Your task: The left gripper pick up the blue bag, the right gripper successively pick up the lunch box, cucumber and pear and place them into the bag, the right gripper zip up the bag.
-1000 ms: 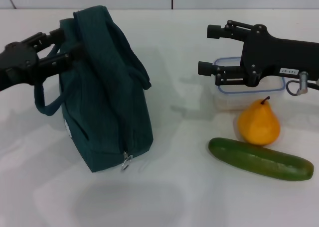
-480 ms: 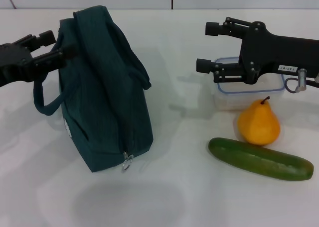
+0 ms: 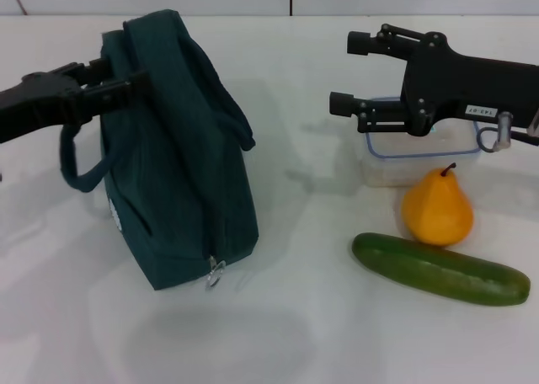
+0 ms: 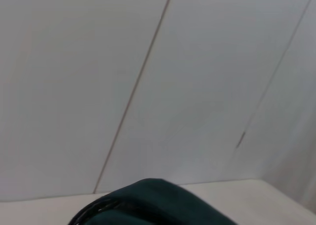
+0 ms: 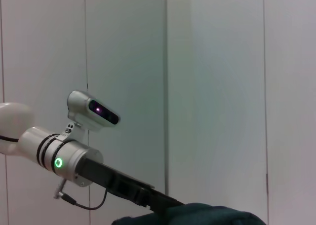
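The blue bag (image 3: 181,165) stands on the white table at the left, zipper pull (image 3: 215,272) at its near bottom edge and one handle (image 3: 66,152) looping off its left side. My left gripper (image 3: 118,75) reaches in from the left at the bag's upper left corner, just above that handle, open wide. A strip of the bag (image 4: 158,205) shows in the left wrist view. My right gripper (image 3: 349,72) hovers open over the left end of the lunch box (image 3: 421,152). In front of the box stands the pear (image 3: 436,207), and nearer lies the cucumber (image 3: 440,270).
The white table (image 3: 286,333) runs back to a pale panelled wall. In the right wrist view the left arm's silver cuff (image 5: 59,161) with its green light reaches to the bag top (image 5: 197,215).
My left gripper drew back left, then came forward again to the bag's upper corner. The right gripper drifted slightly left. Bag, box, pear and cucumber have not moved.
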`<action>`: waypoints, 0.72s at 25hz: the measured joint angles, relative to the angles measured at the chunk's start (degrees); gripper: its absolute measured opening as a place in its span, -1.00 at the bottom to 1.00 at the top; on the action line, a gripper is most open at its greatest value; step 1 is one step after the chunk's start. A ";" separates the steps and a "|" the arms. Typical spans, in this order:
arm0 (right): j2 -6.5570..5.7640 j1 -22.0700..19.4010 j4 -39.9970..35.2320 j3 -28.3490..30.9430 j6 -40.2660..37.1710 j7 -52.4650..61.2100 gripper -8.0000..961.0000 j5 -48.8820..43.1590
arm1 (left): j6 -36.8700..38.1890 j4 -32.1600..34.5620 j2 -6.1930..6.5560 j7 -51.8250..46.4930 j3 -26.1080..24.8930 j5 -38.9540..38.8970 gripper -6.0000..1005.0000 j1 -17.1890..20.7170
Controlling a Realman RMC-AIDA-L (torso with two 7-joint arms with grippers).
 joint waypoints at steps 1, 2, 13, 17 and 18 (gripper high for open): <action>0.00 -0.04 0.00 0.01 0.09 -0.02 0.78 -0.01 | -0.56 0.00 0.00 -0.14 0.27 0.25 0.69 -0.10; 0.01 -0.04 0.00 0.02 0.16 -0.05 0.78 -0.02 | -1.17 -0.02 0.00 -0.24 0.63 0.40 0.69 -0.17; -0.23 -0.25 0.00 0.04 0.80 -0.18 0.78 -0.09 | -3.09 -0.45 0.16 -1.00 1.63 0.55 0.65 -0.56; -0.37 -0.44 0.00 0.04 0.80 -0.72 0.78 -0.17 | -2.87 -1.38 0.34 -0.18 1.48 0.31 0.53 -0.69; -0.38 -0.48 0.00 0.05 0.77 -0.84 0.78 -0.30 | -2.86 -1.60 0.35 0.15 1.49 0.32 0.49 -0.75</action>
